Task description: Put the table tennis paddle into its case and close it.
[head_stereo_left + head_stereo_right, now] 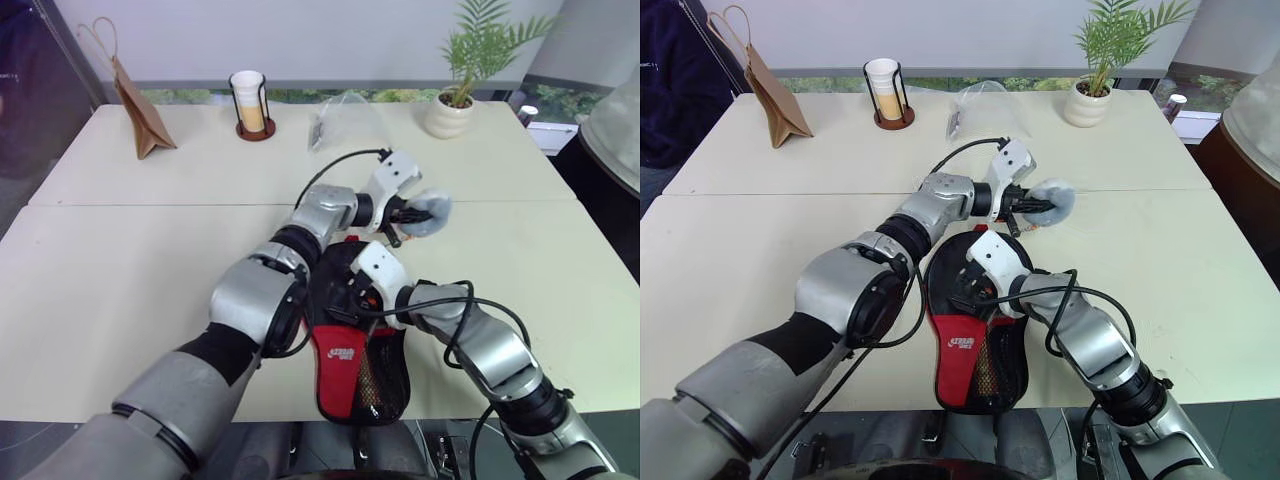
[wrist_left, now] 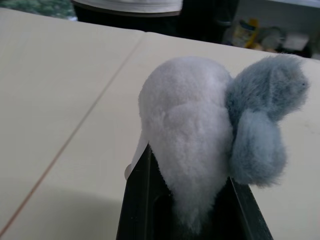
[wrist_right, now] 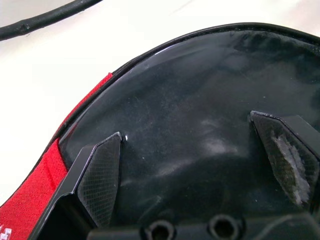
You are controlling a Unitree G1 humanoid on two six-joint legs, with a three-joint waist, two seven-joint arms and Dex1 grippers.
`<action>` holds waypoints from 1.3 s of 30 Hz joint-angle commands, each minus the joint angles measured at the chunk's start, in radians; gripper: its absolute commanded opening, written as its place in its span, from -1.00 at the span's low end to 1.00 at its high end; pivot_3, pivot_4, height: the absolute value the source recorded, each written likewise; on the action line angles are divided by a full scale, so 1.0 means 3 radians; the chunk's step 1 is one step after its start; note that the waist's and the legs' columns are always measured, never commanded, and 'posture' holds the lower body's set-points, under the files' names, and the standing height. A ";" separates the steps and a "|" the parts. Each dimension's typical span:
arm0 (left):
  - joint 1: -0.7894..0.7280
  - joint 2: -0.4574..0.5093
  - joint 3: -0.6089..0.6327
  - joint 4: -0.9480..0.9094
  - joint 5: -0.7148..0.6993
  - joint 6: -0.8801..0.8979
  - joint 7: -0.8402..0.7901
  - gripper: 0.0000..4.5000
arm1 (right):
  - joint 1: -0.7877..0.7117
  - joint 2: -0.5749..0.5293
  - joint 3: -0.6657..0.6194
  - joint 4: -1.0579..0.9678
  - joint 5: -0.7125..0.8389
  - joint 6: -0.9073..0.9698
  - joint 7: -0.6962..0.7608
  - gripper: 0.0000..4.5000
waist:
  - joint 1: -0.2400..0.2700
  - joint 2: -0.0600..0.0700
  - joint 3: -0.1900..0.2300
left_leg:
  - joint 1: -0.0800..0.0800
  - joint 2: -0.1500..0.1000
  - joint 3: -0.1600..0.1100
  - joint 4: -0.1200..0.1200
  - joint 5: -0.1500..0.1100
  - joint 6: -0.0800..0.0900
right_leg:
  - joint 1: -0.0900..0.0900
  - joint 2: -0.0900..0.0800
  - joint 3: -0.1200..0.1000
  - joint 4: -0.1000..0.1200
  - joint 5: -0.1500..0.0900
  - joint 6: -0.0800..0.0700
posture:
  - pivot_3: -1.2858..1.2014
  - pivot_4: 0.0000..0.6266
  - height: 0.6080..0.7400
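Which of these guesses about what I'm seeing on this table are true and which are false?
1. The left hand grips a fluffy white and grey toy. True.
2. The black case lies at the table's near edge. True.
3. The right hand is shut tight. False: its fingers stand wide apart over the case's black upper part.
4. The potted plant stands beside the brown paper bag. False: they sit at opposite far corners, with a cup in a holder and a clear plastic bag between them.
5. The case's lower part is red. True.
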 commanded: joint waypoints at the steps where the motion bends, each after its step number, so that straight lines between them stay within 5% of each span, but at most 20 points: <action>1: -0.0078 -0.0011 0.0031 -0.0188 -0.0059 0.0013 -0.0089 -0.13 | 0.0217 -0.0016 0.0418 0.0301 0.0043 0.0231 0.0072 1.00 | -0.0003 0.0001 -0.0001 | 0.0000 0.0000 0.0000 0.0000 0.0000 0.0000 | 0.0000 0.0000 0.0000 0.0000 0.0000 0.0000 | 0.03 -0.52 0.91; 6: -0.0043 0.0094 -0.0014 -0.0211 -0.0007 -0.0025 -0.0141 0.99 | 0.0156 -0.0078 0.0398 0.0398 0.0021 0.0120 0.0137 1.00 | -0.0020 0.0007 -0.0004 | 0.0004 0.0001 0.0000 -0.0002 -0.0001 0.0001 | 0.0003 0.0000 0.0000 0.0000 -0.0001 0.0001 | 0.03 -0.52 0.91; 18: -0.0179 0.0581 0.0194 -0.0309 -0.0291 0.0173 -0.0666 0.99 | -0.0053 -0.0395 0.0017 0.0448 0.0155 -0.0165 0.0441 1.00 | -0.0001 0.0007 -0.0004 | 0.0006 -0.0001 0.0000 -0.0002 -0.0002 0.0002 | 0.0005 -0.0001 0.0000 -0.0002 -0.0002 0.0002 | 0.03 -0.52 0.91; 28: 0.0215 0.1176 -0.0112 -0.0631 -0.0232 -0.0311 -0.1431 0.99 | -0.0414 -0.0710 -0.0734 0.0072 0.0595 -0.0132 0.0739 1.00 | -0.0004 0.0005 0.0000 | -0.0013 -0.0002 0.0000 0.0000 -0.0002 0.0002 | -0.0012 -0.0003 0.0002 -0.0003 0.0000 0.0000 | 0.03 -0.52 0.91; 34: 0.0878 0.1236 -0.0300 -0.1621 -0.0468 -0.0112 -0.1961 0.99 | -0.0791 -0.1167 -0.1269 -0.0006 0.0964 0.0093 0.0998 1.00 | 0.0004 0.0006 0.0004 | -0.0022 0.0000 0.0000 -0.0002 -0.0002 0.0003 | -0.0020 -0.0010 0.0003 -0.0005 0.0001 -0.0003 | 0.03 -0.52 0.91; 39: 0.1821 0.1197 -0.0612 -0.3021 -0.0627 0.0456 -0.1844 0.99 | -0.1101 -0.1530 -0.1356 0.0381 0.0914 -0.0135 0.1144 1.00 | -0.0001 0.0008 0.0004 | -0.0022 -0.0002 0.0003 -0.0002 -0.0005 0.0006 | -0.0018 -0.0020 0.0007 -0.0009 0.0001 -0.0003 | 0.03 -0.52 0.91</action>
